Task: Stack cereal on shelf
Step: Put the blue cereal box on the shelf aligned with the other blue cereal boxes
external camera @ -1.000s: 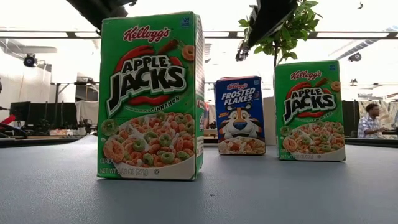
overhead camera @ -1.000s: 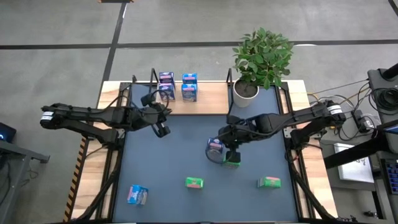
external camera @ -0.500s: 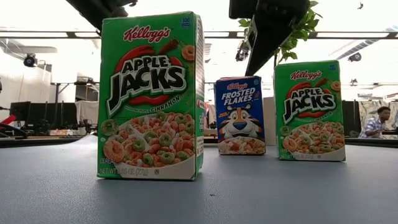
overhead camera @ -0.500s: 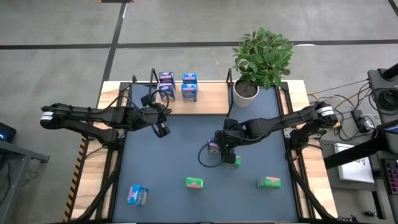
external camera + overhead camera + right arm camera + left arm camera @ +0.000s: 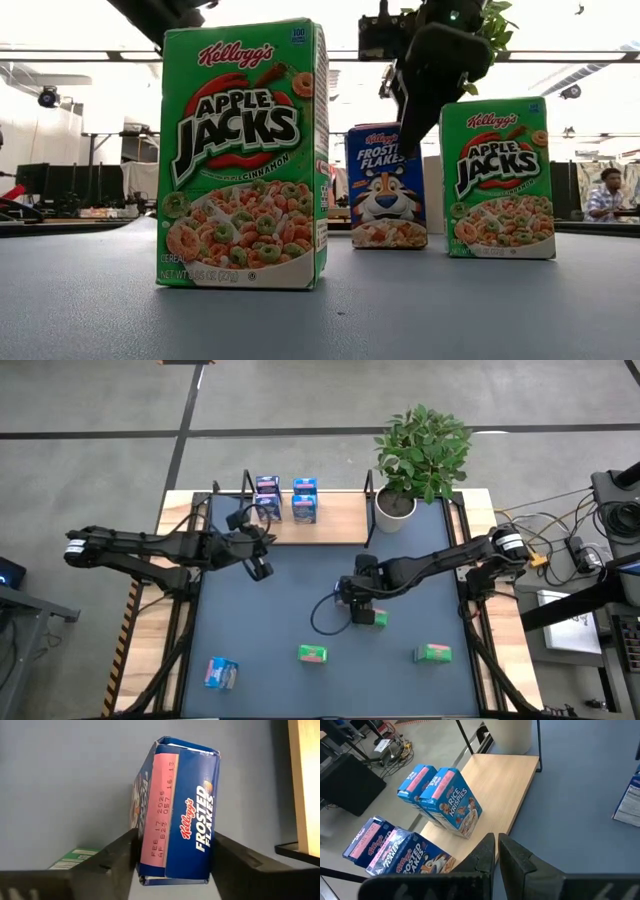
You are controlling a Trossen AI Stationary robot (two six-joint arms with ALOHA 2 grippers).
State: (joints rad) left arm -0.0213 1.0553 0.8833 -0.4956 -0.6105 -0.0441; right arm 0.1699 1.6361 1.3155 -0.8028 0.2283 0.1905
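A blue Frosted Flakes cereal box stands upright on the dark table mat, between two green Apple Jacks boxes. My right gripper is over it, one finger on each side. On the shelf, a light wooden board at the far edge, stand blue cereal boxes. My left gripper is shut on nothing, just in front of the shelf's board. My right gripper has the Frosted Flakes box between its two fingers, which lie against two opposite sides near the top end. The fingers come from above, pointing down. The box stands upright with its bottom on the mat.
A potted plant stands at the shelf's right end. Green boxes and a light blue box lie near the front edge; another green box sits beside my right gripper. A person is in the room behind.
My right gripper has come down over the Frosted Flakes box, so that its fingers now stand around the box's top. The box has stayed upright in place.
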